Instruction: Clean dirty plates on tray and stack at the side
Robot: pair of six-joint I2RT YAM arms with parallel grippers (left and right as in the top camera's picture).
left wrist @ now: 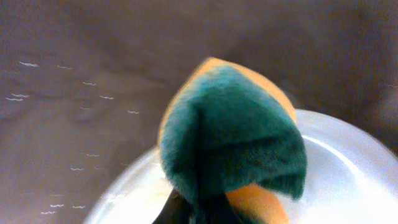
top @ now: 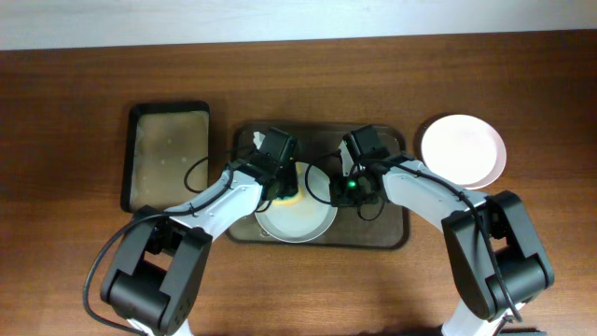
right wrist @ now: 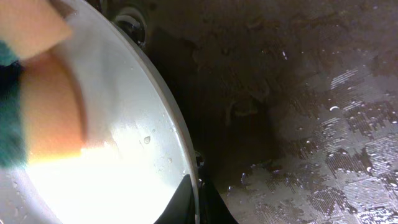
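One plate (top: 300, 222) lies beneath the left gripper (top: 283, 190), which clamps a folded sponge (left wrist: 233, 143). The right gripper (right wrist: 195, 204) seemingly pinches its rim.

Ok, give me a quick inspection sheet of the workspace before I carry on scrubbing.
Surface: wooden table; droplets on the brown tray in the right wrist view.
Job's things: white plate lies on the brown tray; side plate sits on the table right of the tray, stack count cannot be told.
Clutter: small black tray with a beige bottom, left of the brown tray.
Grippers: left gripper holds a green-and-orange sponge over the white plate; right gripper pinches that plate's rim.
Cables: black cables loop beside the arms.
Surroundings: pale wall behind the table.
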